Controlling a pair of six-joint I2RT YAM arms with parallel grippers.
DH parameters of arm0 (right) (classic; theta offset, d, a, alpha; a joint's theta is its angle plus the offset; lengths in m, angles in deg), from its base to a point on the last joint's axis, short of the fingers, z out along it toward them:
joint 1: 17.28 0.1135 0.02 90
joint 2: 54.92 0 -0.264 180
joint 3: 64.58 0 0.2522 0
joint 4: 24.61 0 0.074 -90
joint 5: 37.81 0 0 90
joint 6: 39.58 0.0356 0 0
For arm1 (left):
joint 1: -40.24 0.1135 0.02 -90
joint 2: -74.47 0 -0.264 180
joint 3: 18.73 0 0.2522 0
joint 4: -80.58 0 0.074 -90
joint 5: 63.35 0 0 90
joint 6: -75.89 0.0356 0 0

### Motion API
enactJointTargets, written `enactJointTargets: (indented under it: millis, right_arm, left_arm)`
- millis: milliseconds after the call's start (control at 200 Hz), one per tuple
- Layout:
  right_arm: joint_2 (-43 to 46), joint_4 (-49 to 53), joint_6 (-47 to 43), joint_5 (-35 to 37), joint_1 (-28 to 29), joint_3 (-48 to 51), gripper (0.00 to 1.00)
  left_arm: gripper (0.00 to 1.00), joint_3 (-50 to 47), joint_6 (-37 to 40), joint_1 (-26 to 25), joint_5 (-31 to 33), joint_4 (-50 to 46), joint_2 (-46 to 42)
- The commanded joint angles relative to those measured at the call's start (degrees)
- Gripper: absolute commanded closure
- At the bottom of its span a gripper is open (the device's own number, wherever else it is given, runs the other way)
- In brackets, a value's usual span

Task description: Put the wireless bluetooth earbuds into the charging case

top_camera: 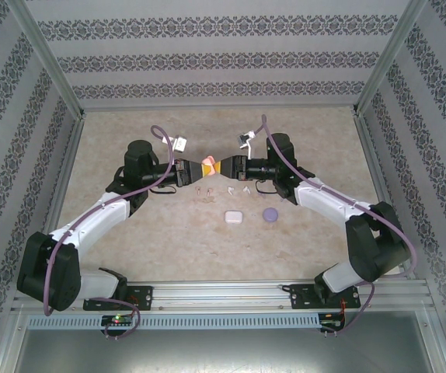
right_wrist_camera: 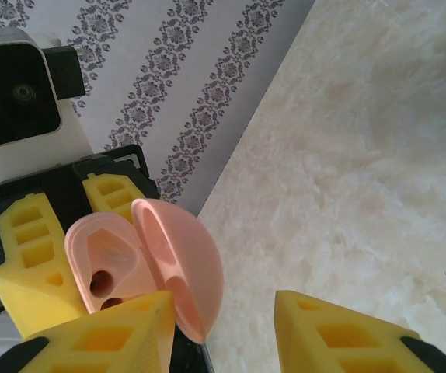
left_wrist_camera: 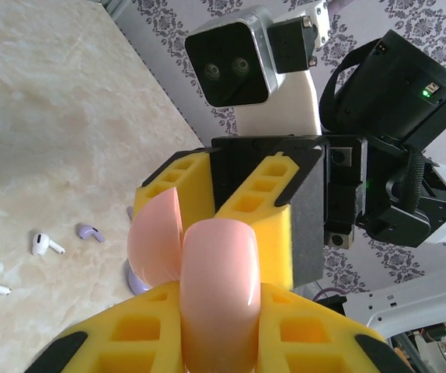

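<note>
While the left gripper [top_camera: 195, 170] is clamping the body of the pink charging case [right_wrist_camera: 106, 260] between its yellow fingers, it is holding the case over the middle of the table [top_camera: 130, 249]. The case is sitting open, its lid [right_wrist_camera: 184, 272] swung out toward the right gripper [right_wrist_camera: 223, 305]. That gripper's jaws are standing apart with the lid's edge between them, close against one finger; I cannot tell whether it is touching. Two dark sockets are showing inside the case.

The earbuds are lying loose on the table, just on the near-edge side of the grippers: the pink earbuds [top_camera: 204, 191] to the left, the white earbuds [top_camera: 238, 187] to their right, and a purple earbud [left_wrist_camera: 91, 231] beside those. Closer to the near edge, a white case [top_camera: 233, 217] and a round purple case [top_camera: 270, 214] are lying side by side, apart from the earbuds.
</note>
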Motion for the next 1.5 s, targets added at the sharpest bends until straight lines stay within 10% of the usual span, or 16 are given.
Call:
enactJointTargets:
  millis: [0,595,1004,1214,1499]
  right_arm:
    - [-1.1,-2.2,0.1,-0.9,0.8,-0.8,0.63]
    - [-1.3,-2.7,1.2,-1.6,1.1,-2.5,1.00]
    - [-4.1,9.0,-7.0,1.6,-2.4,-5.3,1.00]
    - [-7.4,28.2,-25.0,5.8,-4.4,-13.7,1.00]
    - [-11.4,46.5,-45.4,7.2,-4.4,-24.7,1.00]
  left_arm:
    - [1.00,2.1,-0.2,-1.0,-0.9,3.3,0.3]
    - [1.00,1.6,0.2,-1.9,0.6,3.0,1.6]
    - [0.00,8.8,15.2,-1.4,15.6,-22.2,-0.9]
    - [0.00,19.4,28.3,-0.4,19.6,-40.4,1.2]
    - [0.05,37.0,42.7,1.6,9.1,-62.1,14.0]
